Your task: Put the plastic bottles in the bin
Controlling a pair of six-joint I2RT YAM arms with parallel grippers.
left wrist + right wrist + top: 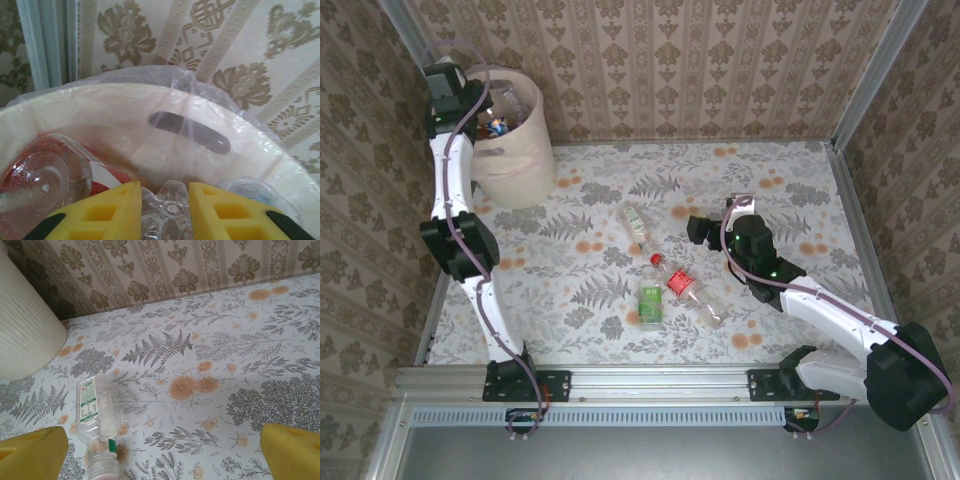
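Now a drop is in hand: a clear bottle [167, 215] is clamped in the left hand [165, 197] over the bin [100, 115], so release is called for next. The right hand [162, 452] is spread apart above a white-labelled bottle [95, 410] on the tabletop [240, 330].

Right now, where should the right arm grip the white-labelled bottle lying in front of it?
Probably mid-body of the white-labelled bottle, from above: it lies flat, cap toward the right gripper, so the open jaws would close across its width.
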